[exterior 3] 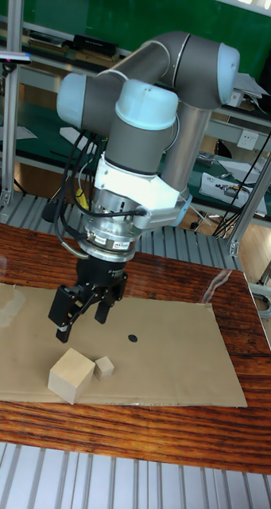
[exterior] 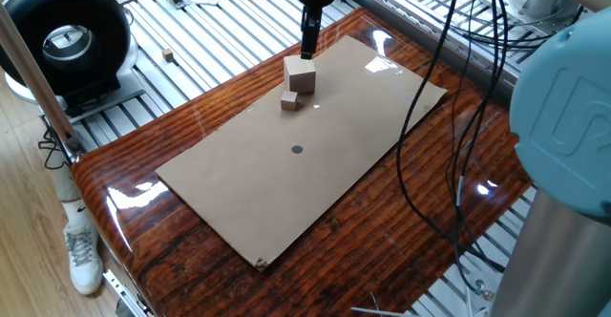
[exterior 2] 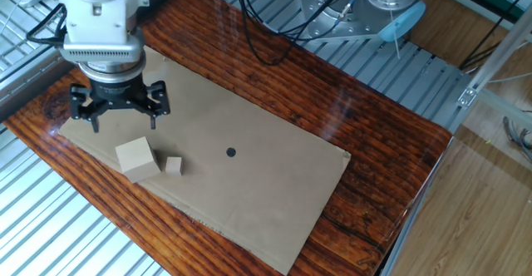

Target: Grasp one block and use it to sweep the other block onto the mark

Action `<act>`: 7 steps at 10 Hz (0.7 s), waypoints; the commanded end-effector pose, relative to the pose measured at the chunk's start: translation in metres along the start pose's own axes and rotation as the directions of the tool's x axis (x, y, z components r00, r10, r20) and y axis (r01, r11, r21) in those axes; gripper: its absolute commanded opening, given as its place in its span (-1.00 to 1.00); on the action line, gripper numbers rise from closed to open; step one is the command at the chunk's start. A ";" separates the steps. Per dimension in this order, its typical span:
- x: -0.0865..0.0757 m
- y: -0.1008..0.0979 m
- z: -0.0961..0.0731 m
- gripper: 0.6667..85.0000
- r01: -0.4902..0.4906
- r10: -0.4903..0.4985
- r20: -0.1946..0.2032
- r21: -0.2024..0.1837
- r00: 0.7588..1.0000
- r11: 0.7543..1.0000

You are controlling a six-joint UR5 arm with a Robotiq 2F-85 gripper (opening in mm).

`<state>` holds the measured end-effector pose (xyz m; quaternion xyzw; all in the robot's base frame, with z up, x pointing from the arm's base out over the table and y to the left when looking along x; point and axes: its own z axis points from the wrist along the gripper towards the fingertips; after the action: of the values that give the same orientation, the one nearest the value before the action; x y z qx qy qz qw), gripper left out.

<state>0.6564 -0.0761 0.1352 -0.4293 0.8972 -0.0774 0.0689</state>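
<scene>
The black two-finger pincer (exterior 2: 119, 114) hangs above the flat tan cardboard sheet (exterior 2: 274, 189) with its fingers spread apart and nothing between them. No container shows on the glossy reddish wooden table (exterior 2: 391, 143); the sheet alone carries the task's things. Just below the pincer in the other fixed view, and toward the viewer from it in the tall view, sits the large pale tan wooden cube (exterior 2: 136, 158), clear of both fingers. Its faces are smooth and light, the top brighter than the sides, and it stands flat on the sheet, turned so that a vertical edge faces the tall camera; being a cube, it has no long axis. Touching or just beside it, on the side toward the dot, rests the small pale tan wooden cube (exterior 2: 173, 165), about half as wide, also flat on the sheet. The small dark round dot (exterior 2: 231, 152) lies farther along the sheet, well apart from the pincer and beyond both cubes from it.
</scene>
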 end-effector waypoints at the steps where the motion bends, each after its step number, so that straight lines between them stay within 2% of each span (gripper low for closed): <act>1: 0.001 -0.005 0.008 1.00 0.067 -0.067 -0.003 0.000 0.998 0.998; 3: -0.005 0.001 0.020 1.00 0.117 -0.117 0.011 -0.041 0.993 0.992; 5: -0.004 0.000 0.034 1.00 0.160 -0.159 0.012 -0.045 0.987 0.986; 7: -0.008 0.007 0.053 1.00 0.151 -0.148 0.050 -0.069 0.988 0.986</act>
<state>0.6637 -0.0744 0.1009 -0.4914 0.8670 -0.0585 0.0582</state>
